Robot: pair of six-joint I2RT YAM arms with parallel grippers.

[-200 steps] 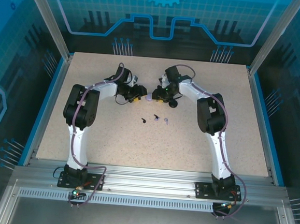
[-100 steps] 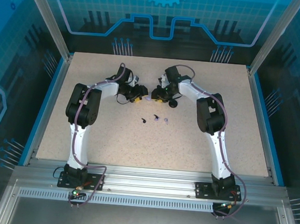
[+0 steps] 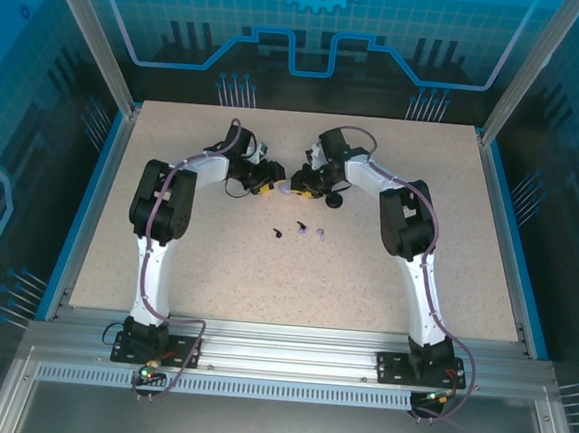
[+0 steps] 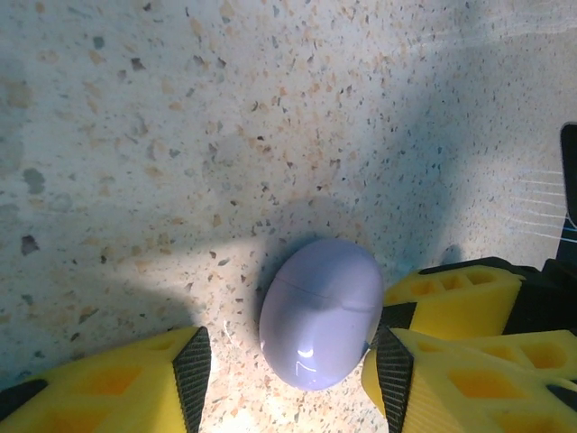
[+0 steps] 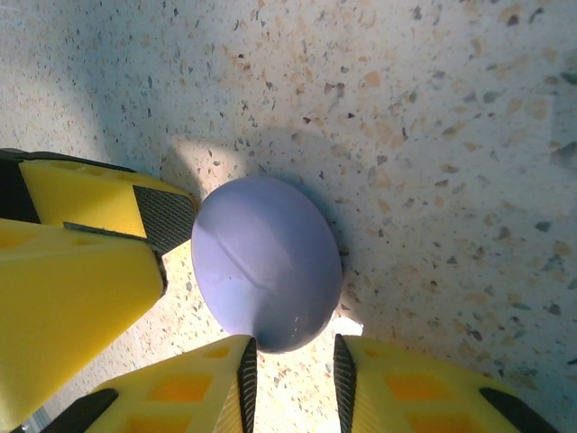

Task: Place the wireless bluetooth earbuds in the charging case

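A speckled table (image 3: 215, 271) carries a lavender case (image 3: 287, 188), a black case (image 3: 339, 199) and four loose earbuds (image 3: 300, 225).

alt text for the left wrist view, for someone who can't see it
A closed pale lavender charging case lies on the speckled table between the left gripper's yellow fingers; the jaws are open, the pad at lower left clear of the case. A further yellow fingertip sits close at the case's right side.

Nothing readable from where I stand; the lavender case (image 4: 320, 311) is plain, without lettering; the blue back wall (image 3: 315, 18) bears a gear emblem and line patterns, no words.
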